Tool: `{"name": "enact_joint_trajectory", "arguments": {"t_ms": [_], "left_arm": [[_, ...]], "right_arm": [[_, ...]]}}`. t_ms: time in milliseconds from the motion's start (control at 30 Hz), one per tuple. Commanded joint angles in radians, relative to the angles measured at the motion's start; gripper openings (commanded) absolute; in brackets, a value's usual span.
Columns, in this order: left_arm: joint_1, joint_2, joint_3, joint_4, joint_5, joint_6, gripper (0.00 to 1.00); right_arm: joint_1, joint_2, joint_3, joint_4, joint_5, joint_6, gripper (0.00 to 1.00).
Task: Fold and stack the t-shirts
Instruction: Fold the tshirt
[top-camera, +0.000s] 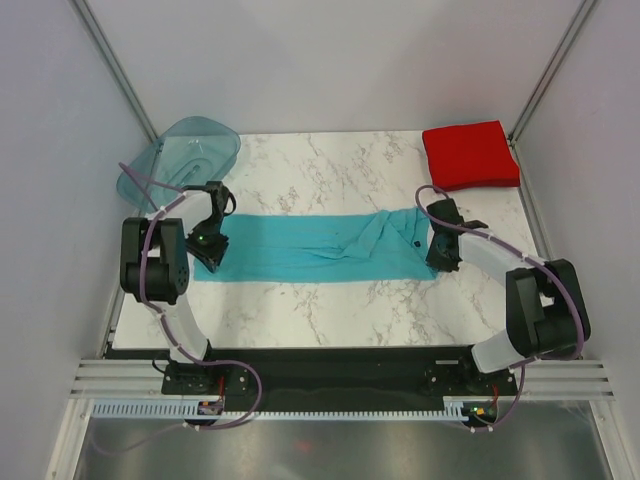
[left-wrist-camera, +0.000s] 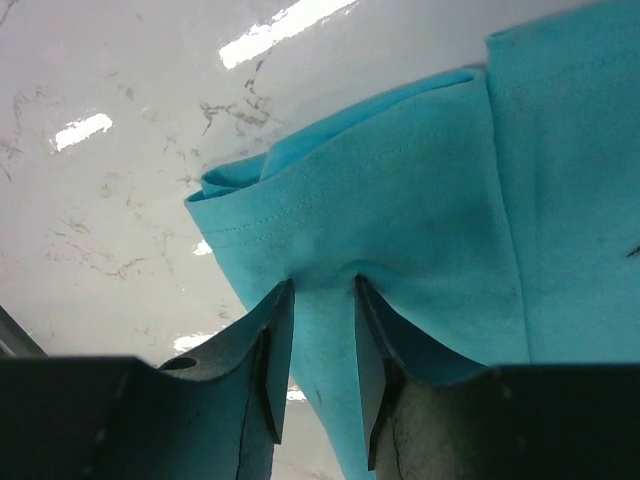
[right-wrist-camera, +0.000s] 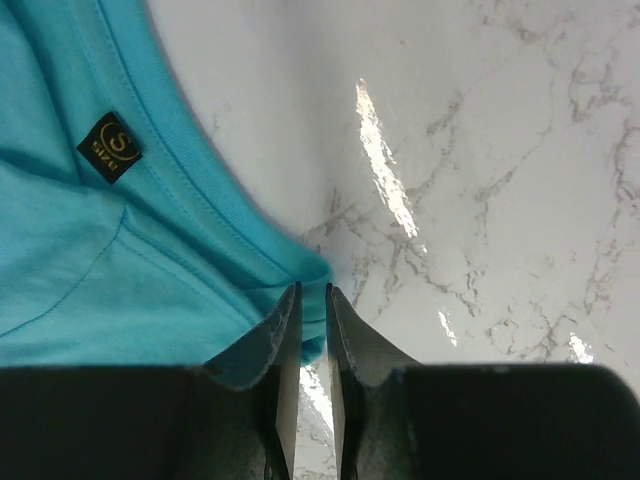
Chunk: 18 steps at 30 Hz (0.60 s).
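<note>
Teal t-shirt (top-camera: 300, 255), right end between jaws

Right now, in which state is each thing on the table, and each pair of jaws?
Teal shirt: folded into a long strip, lying flat, held at the right end.
Red shirt: folded square, far right corner, untouched.
Plastic tray: far left corner, apart from both shirts.
Left jaws: part open over the teal shirt.
Right jaws: shut on the teal shirt.

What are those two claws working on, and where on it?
The turquoise t-shirt, lying flat between them: the left gripper is part open over its left end, the right gripper pinches an edge at its collar end.
</note>
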Motion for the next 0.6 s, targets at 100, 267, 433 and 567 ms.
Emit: {"name": "enact_joint_trajectory", "arguments": {"t_ms": [100,267,433,567], "left_arm": [[-0.002,-0.204,0.034,-0.029,-0.001,0.058,0.4],[0.006,-0.293,0.14,-0.028,0.064,0.157,0.42],[0.008,-0.334,0.182,0.134,0.374,0.538,0.39],[0.006,-0.497,0.044,0.366,0.663,0.76,0.4]], "right_arm": [[-0.014,-0.094,0.101,-0.09,0.052,-0.003,0.26],[0.008,-0.14,0.169,-0.07,0.0,0.071,0.35],[0.172,-0.147,0.16,0.088,-0.072,0.213,0.44],[0.293,-0.072,0.171,0.161,-0.028,0.35,0.55]]}}
